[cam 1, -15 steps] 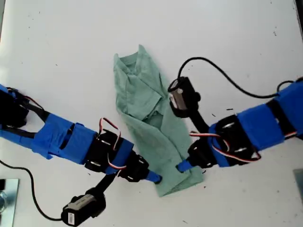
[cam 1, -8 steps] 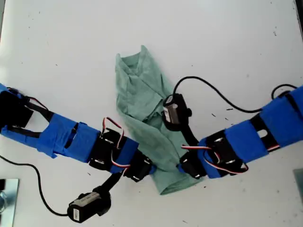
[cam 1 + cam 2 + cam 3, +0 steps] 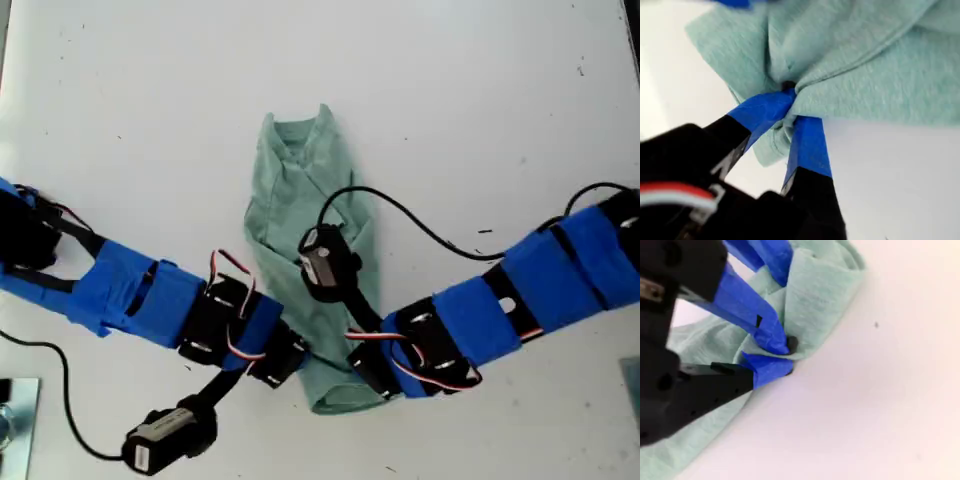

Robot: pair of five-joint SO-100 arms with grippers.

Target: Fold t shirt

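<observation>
Spanning the whole exterior view, the white table (image 3: 480, 100) carries everything I am working with. Two blue-taped arms reach in over it: one arm (image 3: 130, 295) from the exterior view's left and the other arm (image 3: 540, 285) from the exterior view's right. They meet at the near end of the t shirt (image 3: 300, 210). I cannot tell from the wrist views which arm is which.

The t shirt lies near the middle of the table as a long, narrow, rumpled strip. Its far end tapers to two peaks and its near end is bunched between the two arms.

A black camera module (image 3: 325, 262) on the arm from the right hangs over the cloth, with a black cable (image 3: 430, 232) looping away from it.

My first gripper (image 3: 790, 107) has its blue jaws pinched together on a gathered fold of the sage fabric. My second gripper (image 3: 775, 357) is likewise clamped on a bunched edge of the shirt, low against the table, with the other gripper's blue jaws just beside it.
</observation>
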